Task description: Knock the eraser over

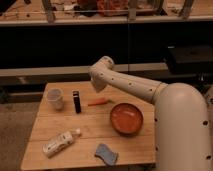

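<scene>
The eraser (76, 101) is a slim black block standing upright on the wooden table (90, 131), just right of the clear plastic cup (55, 98). My gripper (98, 84) is at the end of the white arm, above the table's back edge, up and to the right of the eraser and apart from it. It hangs over the left end of the thin orange stick (98, 102).
An orange-red bowl (126, 118) sits right of centre. A white bottle (60, 142) lies at the front left. A blue-grey cloth piece (106, 154) lies near the front edge. The arm's bulky white body (180, 130) fills the right side.
</scene>
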Robot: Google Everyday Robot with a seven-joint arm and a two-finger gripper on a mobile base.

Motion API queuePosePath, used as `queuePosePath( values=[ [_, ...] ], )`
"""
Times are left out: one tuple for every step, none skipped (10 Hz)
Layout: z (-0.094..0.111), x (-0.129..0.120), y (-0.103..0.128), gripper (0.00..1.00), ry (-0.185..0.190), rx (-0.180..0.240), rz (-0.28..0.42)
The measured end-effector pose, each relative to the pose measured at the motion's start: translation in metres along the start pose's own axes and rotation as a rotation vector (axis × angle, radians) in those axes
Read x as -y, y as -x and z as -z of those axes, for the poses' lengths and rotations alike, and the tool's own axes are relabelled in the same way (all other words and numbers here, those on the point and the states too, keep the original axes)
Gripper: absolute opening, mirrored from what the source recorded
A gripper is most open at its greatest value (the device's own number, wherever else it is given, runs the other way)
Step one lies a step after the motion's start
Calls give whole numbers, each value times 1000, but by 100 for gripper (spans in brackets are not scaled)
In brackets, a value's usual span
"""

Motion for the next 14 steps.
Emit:
queuePosePath(
  values=[
    [-1,0,2,9,0,2,4],
    [-1,1,3,9,-2,4,8],
    [-1,1,4,9,-3,5,10],
    [-2,1,4,9,-5,6,15],
    [-2,2,6,9,-7,9,19],
    [-3,2,8,9,-8,11,23],
    [-3,3,9,9,-10,13,27],
    [-3,3,10,9,-11,14,30],
    [-4,3,11,9,-13,17,34],
    [-4,4,13,9,-14,19,39],
    [-5,4,14,9,-16,21,42],
    [-5,5,15,9,-18,23,46],
    [-6,5,16,9,-19,25,49],
    [-6,5,17,9,-21,26,53]
  ],
)
